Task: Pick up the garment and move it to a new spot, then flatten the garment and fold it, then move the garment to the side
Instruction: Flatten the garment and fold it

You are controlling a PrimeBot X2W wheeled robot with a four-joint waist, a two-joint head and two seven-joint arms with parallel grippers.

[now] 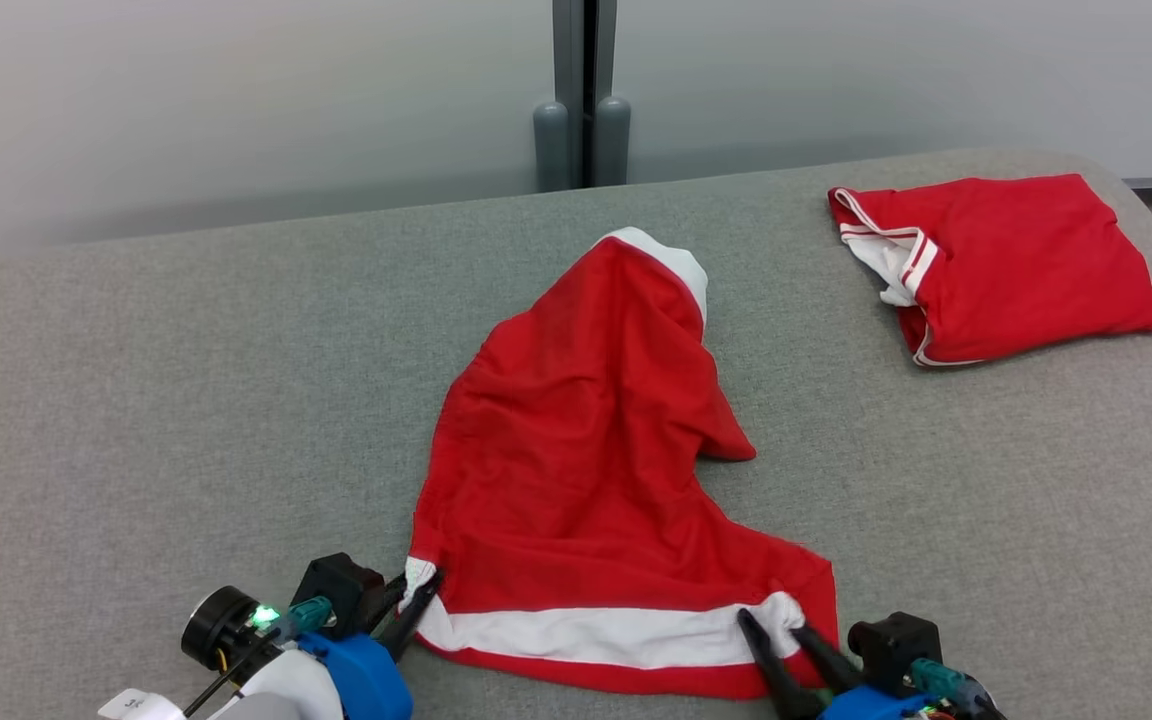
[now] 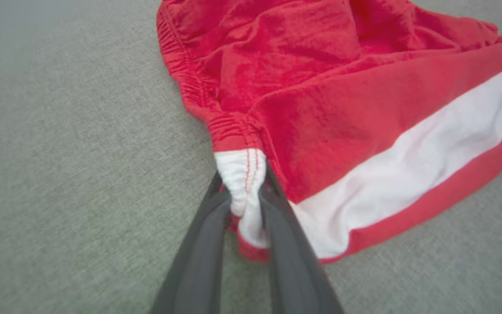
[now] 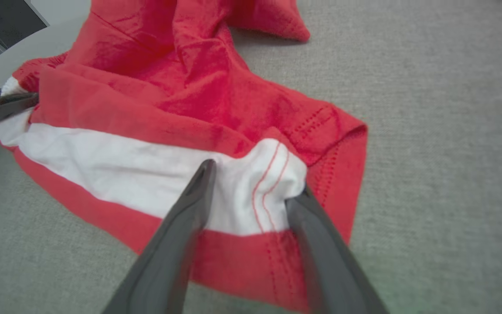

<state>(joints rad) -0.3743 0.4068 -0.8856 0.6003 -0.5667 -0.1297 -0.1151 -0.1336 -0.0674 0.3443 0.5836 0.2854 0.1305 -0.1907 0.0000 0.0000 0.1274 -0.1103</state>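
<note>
Grey table (image 1: pixel 136 400) before a pale wall (image 1: pixel 236 100).
Woven fabric covers the table; the frosted panels meet at a dark upright post (image 1: pixel 584 50) flanked by two grey cylinders (image 1: pixel 552 145).

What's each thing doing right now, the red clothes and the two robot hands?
Middle garment, crumpled on the table, not flattened, white-striped edge nearest the robot.
Folded garment, neatly folded, lying apart at the far right.
Left gripper, pinched on the striped edge's left corner.
Right gripper, open, fingers either side of the right corner, not yet closed.
</note>
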